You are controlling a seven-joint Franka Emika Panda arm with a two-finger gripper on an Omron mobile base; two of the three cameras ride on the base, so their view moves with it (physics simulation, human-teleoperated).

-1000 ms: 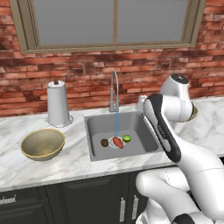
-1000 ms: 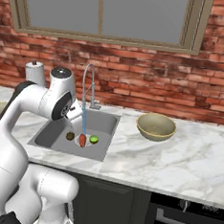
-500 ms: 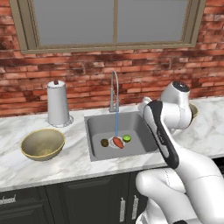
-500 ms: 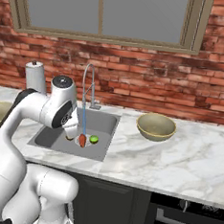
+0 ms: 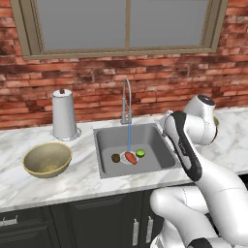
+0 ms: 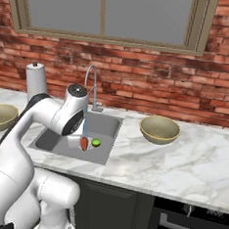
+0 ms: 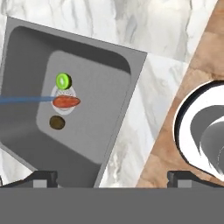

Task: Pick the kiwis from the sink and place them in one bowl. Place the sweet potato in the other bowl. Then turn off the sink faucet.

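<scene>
Three items, the green kiwi (image 7: 64,80), brown kiwi (image 7: 57,122) and sweet potato (image 7: 66,102), crowd the sink (image 7: 109,65) drain, so the open, empty end effector (image 7: 111,177) risks nudging a neighbour.

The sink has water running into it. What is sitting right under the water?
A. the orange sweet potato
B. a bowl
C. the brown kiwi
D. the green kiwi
A: the blue stream from the faucet lands on the sweet potato over the drain, with the brown kiwi and green kiwi on either side of it in the sink.
</scene>
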